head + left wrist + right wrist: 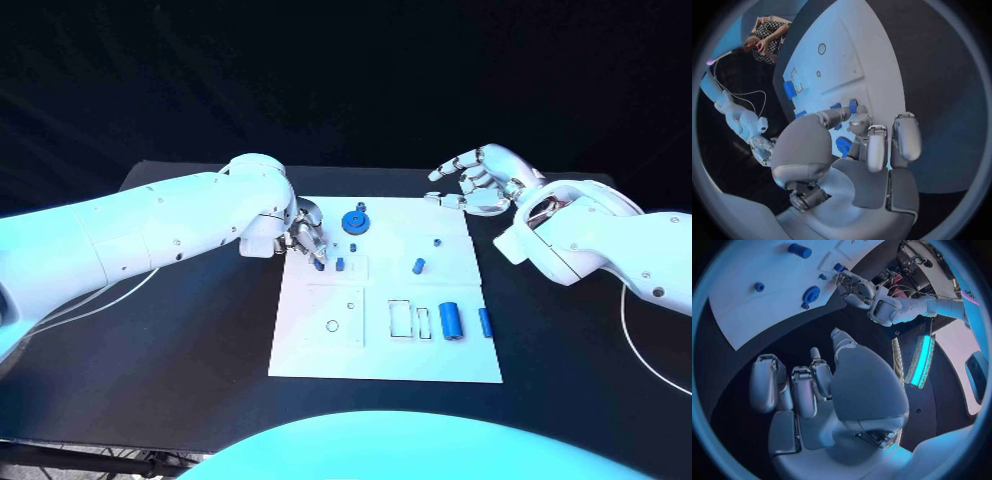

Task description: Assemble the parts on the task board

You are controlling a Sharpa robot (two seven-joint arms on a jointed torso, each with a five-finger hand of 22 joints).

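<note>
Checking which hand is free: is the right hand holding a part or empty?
Empty. The right hand hovers past the task board's far corner, fingers curled, nothing between them.

Matt white task board (433, 345); glossy blue plastic parts (451, 320).

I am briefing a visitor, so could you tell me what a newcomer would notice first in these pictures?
Probably the white task board in the middle of the black table, dotted with small blue parts. Next, the left hand reaching down over the board's far left corner, while the right hand hovers, holding nothing, beyond its far right corner.
</note>
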